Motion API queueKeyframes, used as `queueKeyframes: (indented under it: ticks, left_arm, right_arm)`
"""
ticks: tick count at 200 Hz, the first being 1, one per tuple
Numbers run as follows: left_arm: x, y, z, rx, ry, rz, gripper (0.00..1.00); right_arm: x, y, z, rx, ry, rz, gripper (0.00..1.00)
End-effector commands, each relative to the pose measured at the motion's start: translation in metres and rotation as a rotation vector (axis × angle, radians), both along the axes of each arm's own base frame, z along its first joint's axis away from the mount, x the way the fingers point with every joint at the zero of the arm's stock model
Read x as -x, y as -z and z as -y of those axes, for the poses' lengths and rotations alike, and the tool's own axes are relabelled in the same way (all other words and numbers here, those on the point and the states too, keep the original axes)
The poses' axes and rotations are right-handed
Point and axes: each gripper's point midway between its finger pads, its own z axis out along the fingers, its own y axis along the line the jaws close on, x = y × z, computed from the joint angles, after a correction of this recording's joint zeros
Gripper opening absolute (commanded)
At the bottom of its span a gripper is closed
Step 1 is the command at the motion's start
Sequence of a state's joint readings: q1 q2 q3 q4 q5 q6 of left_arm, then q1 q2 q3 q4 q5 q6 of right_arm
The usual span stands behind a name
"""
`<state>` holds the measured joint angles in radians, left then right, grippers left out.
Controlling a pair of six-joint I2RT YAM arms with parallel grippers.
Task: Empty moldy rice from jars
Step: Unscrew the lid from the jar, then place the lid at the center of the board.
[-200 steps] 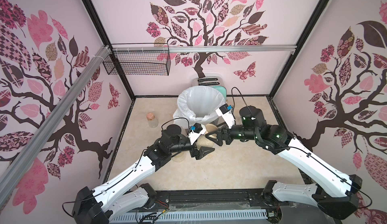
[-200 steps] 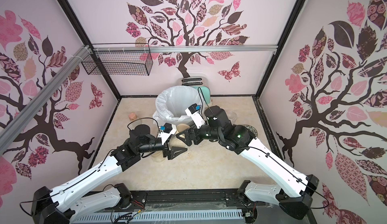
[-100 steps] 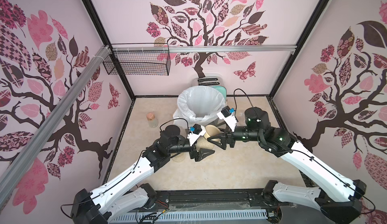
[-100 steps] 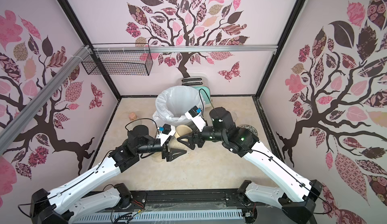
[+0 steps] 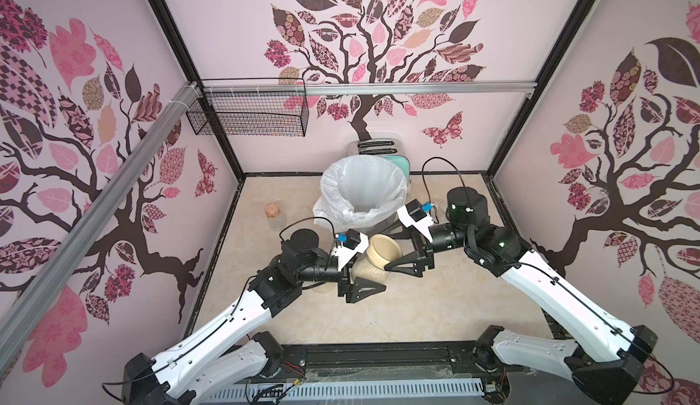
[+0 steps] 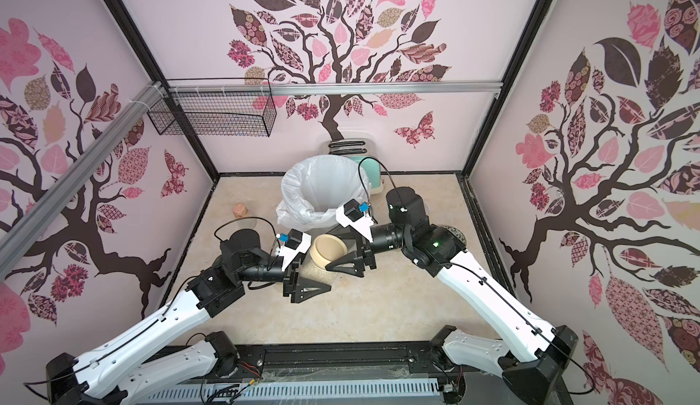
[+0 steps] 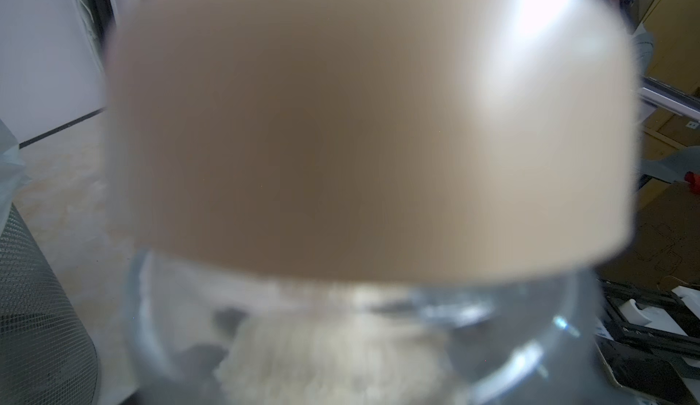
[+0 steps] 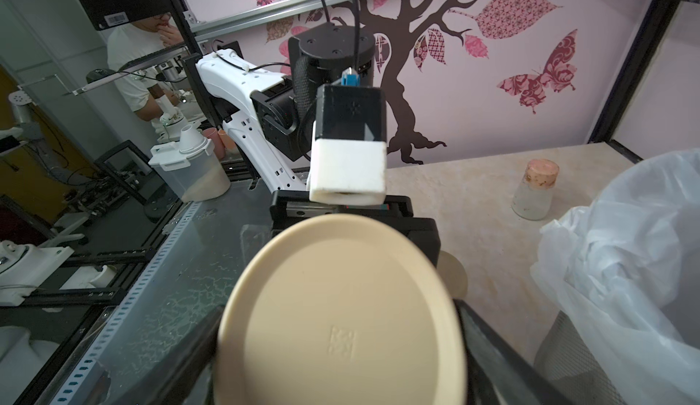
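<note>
1. The left end effector (image 5: 367,280) is clenched on the glass body of one jar (image 6: 322,270), just in front of the waste bin (image 7: 38,308). The jar's base is clear of the table (image 5: 435,308).
2. The right end effector (image 8: 335,304) has its jaws spread wide, one on each side of the lid (image 5: 382,257), and they appear pressed against its rim, so it is grasping the lid. The lid sits on the jar.
3. The moldy rice (image 7: 341,357) lies inside the jar as a pale heap below the lid.
4. Risk: the glass is smooth and round, so twisting the lid could spin the whole jar in the left grip instead of loosening the thread.
5. Risk: the lid's wall is deep and slick, and the jaws hold it at a wide span. A slight tilt could make them slip off.
6. Risk: once opened, a jar tipped short of the bin would scatter loose grains over the table.
7. Materials: the jar is a clear, short, wide cylinder. The lid is a matte beige cap with a small embossed mark. The bin is grey mesh under a thin, crinkled white liner (image 5: 341,187). The table is mottled cream, like stone.
</note>
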<state>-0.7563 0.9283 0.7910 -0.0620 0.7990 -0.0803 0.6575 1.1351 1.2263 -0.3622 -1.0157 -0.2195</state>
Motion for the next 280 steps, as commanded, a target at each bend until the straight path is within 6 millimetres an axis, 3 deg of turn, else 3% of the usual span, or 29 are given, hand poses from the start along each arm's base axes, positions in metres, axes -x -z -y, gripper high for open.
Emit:
queueKeyframes:
  ticks: [1,41,99,159,191,221,254,280]
  left_arm:
    - [0.008,-0.057,-0.005,0.14,0.02,0.13,0.61]
    - [0.01,-0.06,-0.007,0.151,0.015,0.136,0.61]
    - [0.007,-0.06,-0.008,0.146,-0.002,0.147,0.61]
    - [0.0,-0.056,-0.012,0.133,-0.05,0.152,0.61]
    - [-0.005,-0.056,-0.016,0.127,-0.078,0.161,0.61]
    - [-0.011,-0.056,-0.019,0.121,-0.105,0.179,0.61]
    - [-0.015,-0.058,-0.019,0.117,-0.12,0.199,0.61]
    - [-0.017,-0.058,-0.018,0.114,-0.126,0.206,0.62]
  right_arm:
    - [0.014,-0.009,0.007,-0.019,-0.072,0.024,0.63]
    - [0.005,-0.023,0.018,-0.058,-0.039,0.069,0.63]
    - [-0.007,-0.017,0.02,-0.027,0.033,0.058,0.65]
    - [-0.042,-0.014,0.055,-0.024,0.295,0.014,0.65]
    - [-0.059,0.013,0.067,0.03,0.455,-0.041,0.65]
    - [-0.08,0.051,0.087,0.067,0.673,-0.092,0.64]
    - [-0.099,0.113,0.113,0.127,0.9,-0.223,0.68]
    - [-0.106,0.161,0.127,0.135,1.02,-0.319,0.65]
